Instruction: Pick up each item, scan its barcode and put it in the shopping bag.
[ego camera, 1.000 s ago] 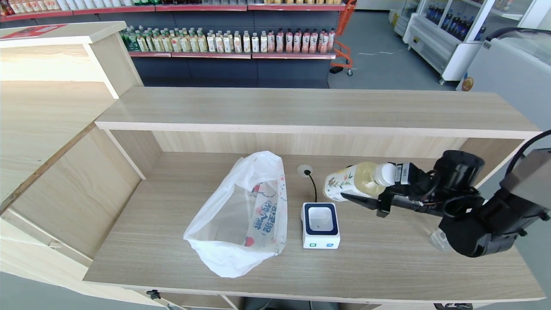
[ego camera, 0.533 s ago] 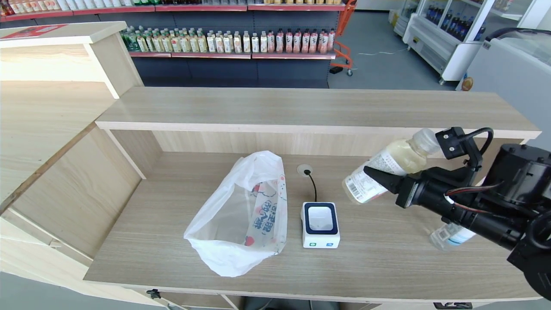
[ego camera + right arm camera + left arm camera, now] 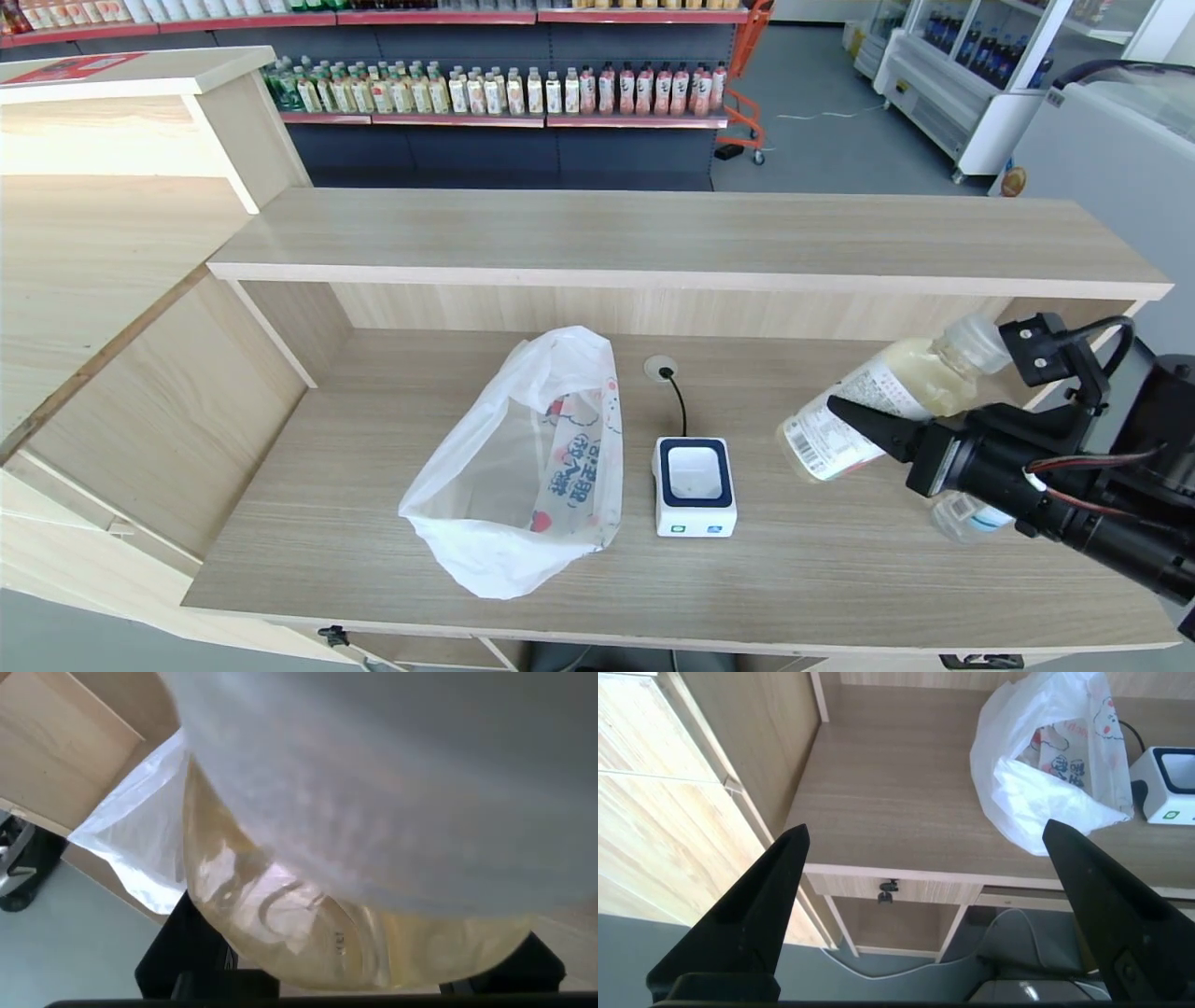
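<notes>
Rising higher and drifting rightward since a second ago, carrying the juice bottle tilted, barcode end angled down, well right of the scanner rather than over it. Leaving the shopping bag slumped open on the counter, seemingly with nothing inside yet. Pinching the juice bottle firmly in the right gripper. Holding the left gripper spread wide around nothing, off the counter's near left side. Leaving a second bottle lying behind the right arm. Judging progress: scanning probably still pending, bagging remaining for both.

Ahead of my right claw, gripping its bottle: bare counter, then scanner; second bottle lies beneath my wrist.
</notes>
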